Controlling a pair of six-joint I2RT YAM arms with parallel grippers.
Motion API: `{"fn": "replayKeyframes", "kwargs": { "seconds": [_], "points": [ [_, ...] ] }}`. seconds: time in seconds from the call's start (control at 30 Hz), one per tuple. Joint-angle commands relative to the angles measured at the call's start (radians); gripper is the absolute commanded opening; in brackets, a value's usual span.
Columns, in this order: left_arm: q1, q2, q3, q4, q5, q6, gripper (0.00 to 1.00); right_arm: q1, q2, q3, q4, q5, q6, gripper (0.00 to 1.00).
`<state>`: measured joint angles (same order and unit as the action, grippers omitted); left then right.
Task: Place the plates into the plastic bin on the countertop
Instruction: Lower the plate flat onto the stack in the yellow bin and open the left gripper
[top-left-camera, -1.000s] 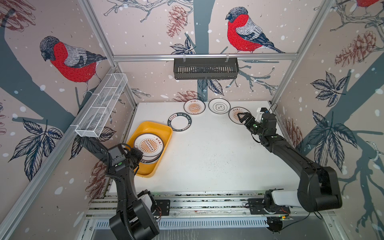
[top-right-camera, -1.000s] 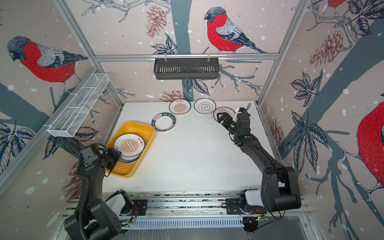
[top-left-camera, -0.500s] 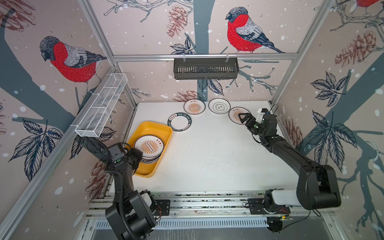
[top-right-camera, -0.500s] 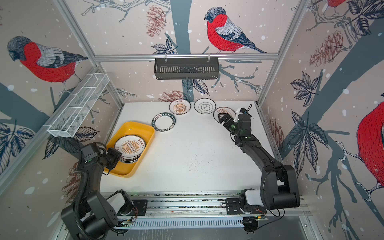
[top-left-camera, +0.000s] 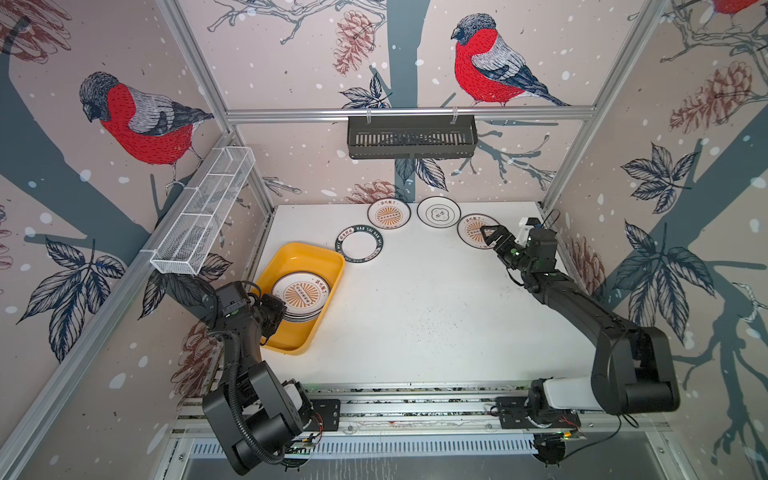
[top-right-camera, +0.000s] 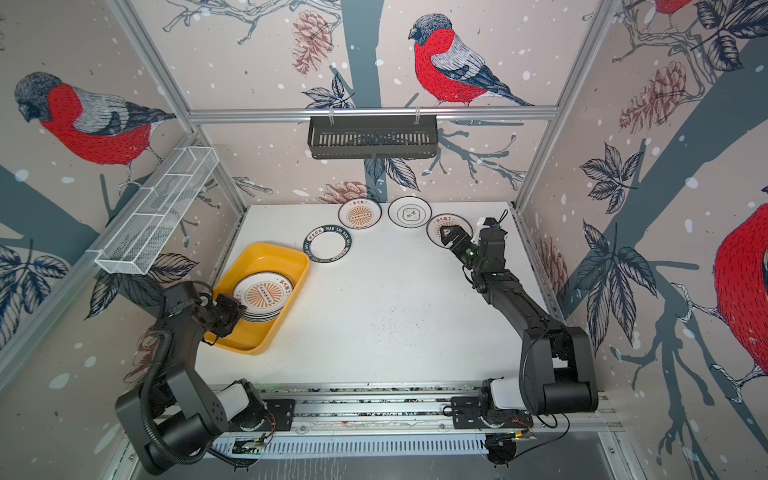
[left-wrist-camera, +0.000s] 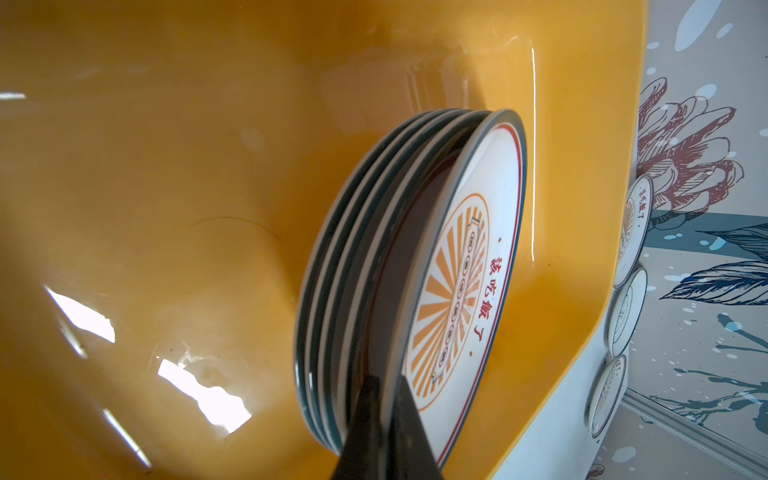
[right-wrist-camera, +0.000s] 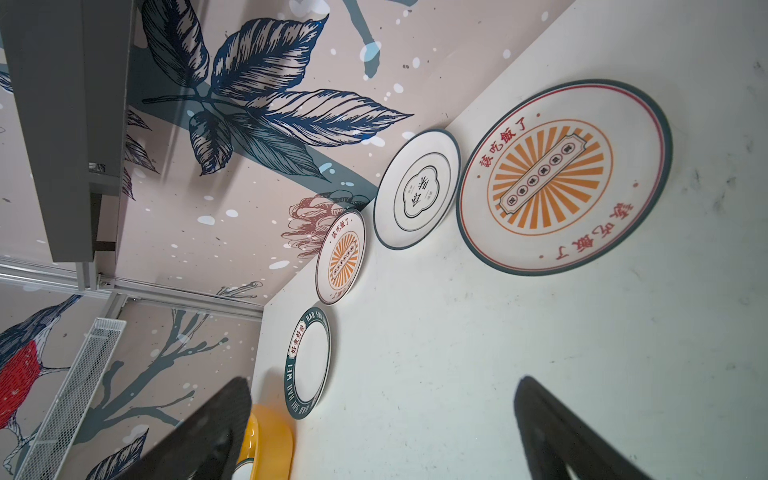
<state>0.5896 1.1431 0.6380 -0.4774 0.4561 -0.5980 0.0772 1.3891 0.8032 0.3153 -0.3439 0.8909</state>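
left gripper (left-wrist-camera: 384, 419) has edged in toward the stack (left-wrist-camera: 345, 282) since the earlier frame; right side barely moved. It's pinching the top plate (left-wrist-camera: 457, 270) by the rim, five deep in the plastic bin (top-left-camera: 307, 255). We'd release next. The right gripper (top-left-camera: 489, 236) hangs spread over a sunburst plate (right-wrist-camera: 561, 178); four left on the countertop (top-left-camera: 415, 311).

The left arm (top-left-camera: 239, 353) rises from its base at the near left and folds forward at the elbow. The left tool (top-left-camera: 277, 308) sits low and points toward the middle, its jaws pinched tight on the rim of the top plate (left-wrist-camera: 469, 266). The right arm (top-left-camera: 582, 309) stretches out long toward the far right. The right tool (top-left-camera: 491, 236) tilts down and leftward, its jaws spread wide.
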Motion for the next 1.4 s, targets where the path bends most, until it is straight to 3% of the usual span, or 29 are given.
{"fn": "replayKeyframes", "kwargs": {
  "seconds": [0.0,0.17,0.4,0.57,0.87,0.93,1.17,1.37],
  "points": [
    [0.002,-0.016,0.002,-0.096,-0.099,0.009,0.03,-0.001,0.001,0.007,0.042,-0.011,0.003,0.99],
    [0.003,-0.025,0.002,-0.109,-0.106,0.003,0.07,-0.005,0.0,0.001,0.042,-0.014,0.002,0.99],
    [0.003,-0.041,0.003,-0.122,-0.12,-0.003,0.26,-0.011,-0.003,-0.004,0.045,-0.015,0.002,0.99],
    [0.002,-0.052,0.007,-0.128,-0.13,-0.006,0.31,-0.013,-0.004,-0.005,0.047,-0.015,0.002,0.99],
    [0.003,-0.104,0.01,-0.139,-0.141,-0.024,0.68,-0.016,-0.005,-0.006,0.048,-0.018,0.0,0.99],
    [0.002,-0.116,0.013,-0.136,-0.113,-0.014,0.71,-0.015,-0.008,-0.007,0.048,-0.018,0.0,0.99],
    [0.002,-0.229,0.047,-0.159,-0.104,-0.02,0.86,-0.019,0.013,0.009,0.04,-0.012,0.003,0.99],
    [0.001,-0.367,0.043,-0.147,-0.059,-0.063,0.93,-0.019,0.047,0.042,0.023,-0.005,0.006,0.99]
  ]
}}
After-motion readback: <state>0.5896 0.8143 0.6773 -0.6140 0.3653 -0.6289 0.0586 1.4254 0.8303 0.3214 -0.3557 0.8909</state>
